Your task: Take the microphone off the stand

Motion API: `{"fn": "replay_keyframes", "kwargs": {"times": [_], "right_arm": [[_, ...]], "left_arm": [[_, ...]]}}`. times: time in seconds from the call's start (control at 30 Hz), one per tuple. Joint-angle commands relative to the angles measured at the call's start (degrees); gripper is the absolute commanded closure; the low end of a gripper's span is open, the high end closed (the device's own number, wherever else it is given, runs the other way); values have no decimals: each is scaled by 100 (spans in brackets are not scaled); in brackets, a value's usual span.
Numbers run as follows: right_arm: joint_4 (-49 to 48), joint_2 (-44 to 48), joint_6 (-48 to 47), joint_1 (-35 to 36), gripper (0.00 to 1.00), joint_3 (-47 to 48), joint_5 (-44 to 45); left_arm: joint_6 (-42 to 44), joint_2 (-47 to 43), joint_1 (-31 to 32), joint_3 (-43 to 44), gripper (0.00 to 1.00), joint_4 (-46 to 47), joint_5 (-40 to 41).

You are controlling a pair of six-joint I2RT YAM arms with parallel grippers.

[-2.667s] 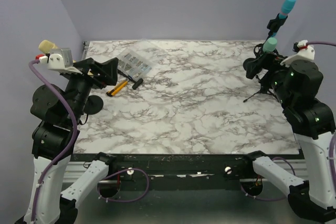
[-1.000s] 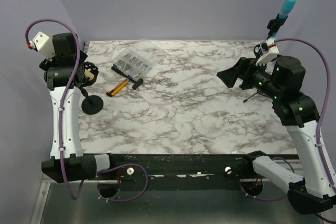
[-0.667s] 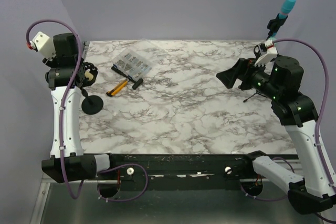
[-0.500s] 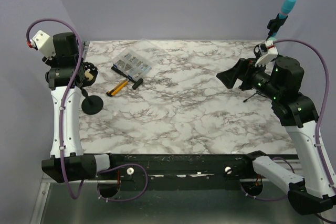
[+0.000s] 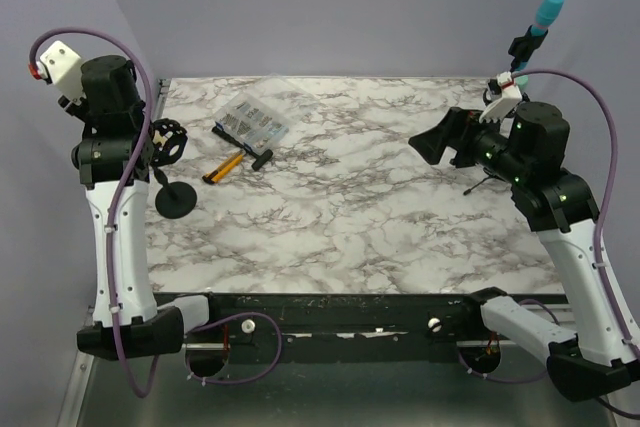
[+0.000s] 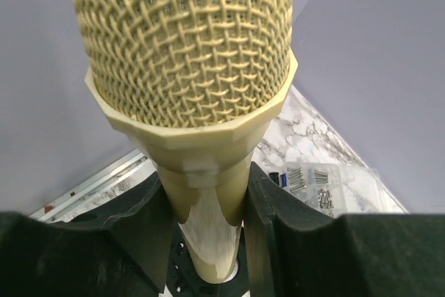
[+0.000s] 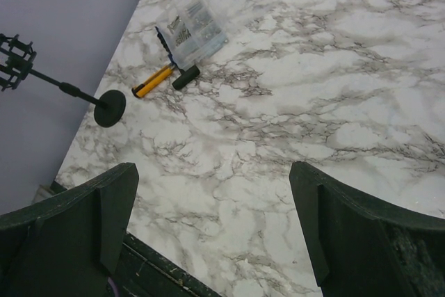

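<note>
A cream microphone (image 6: 184,53) with a mesh head fills the left wrist view, and my left gripper (image 6: 205,203) is shut on its tapered handle. In the top view that microphone is hidden behind my raised left arm. The black stand (image 5: 175,199) rests on its round base at the table's left edge. Its ring-shaped clip (image 5: 165,137) shows no microphone in it, and the clip (image 7: 15,59) looks just as bare in the right wrist view. My right gripper (image 5: 448,137) hangs open over the right half of the table, its fingers (image 7: 118,196) holding nothing.
A clear box of screws (image 5: 255,119) and an orange-handled tool (image 5: 225,165) lie at the back left. At the far right a tripod stand (image 5: 490,179) carries a teal microphone (image 5: 547,9). The purple wall stands close behind the left arm.
My left arm has come down and the cream microphone tip that showed in the stand's clip is gone from it. The right gripper has shifted slightly down and left.
</note>
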State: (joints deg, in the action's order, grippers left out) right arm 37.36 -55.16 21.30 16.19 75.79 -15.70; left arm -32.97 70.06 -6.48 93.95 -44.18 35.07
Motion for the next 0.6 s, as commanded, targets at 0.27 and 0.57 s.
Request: {"fn": "replay_keyframes", "kwargs": {"times": [0.27, 0.57], "right_arm": [[-39, -376, 23, 16, 0, 220, -174], [33, -615, 59, 16, 0, 339, -169]], "left_arm": [[1101, -965, 216, 718, 100, 380, -55], [1058, -1293, 259, 950, 100, 132, -2344]]}}
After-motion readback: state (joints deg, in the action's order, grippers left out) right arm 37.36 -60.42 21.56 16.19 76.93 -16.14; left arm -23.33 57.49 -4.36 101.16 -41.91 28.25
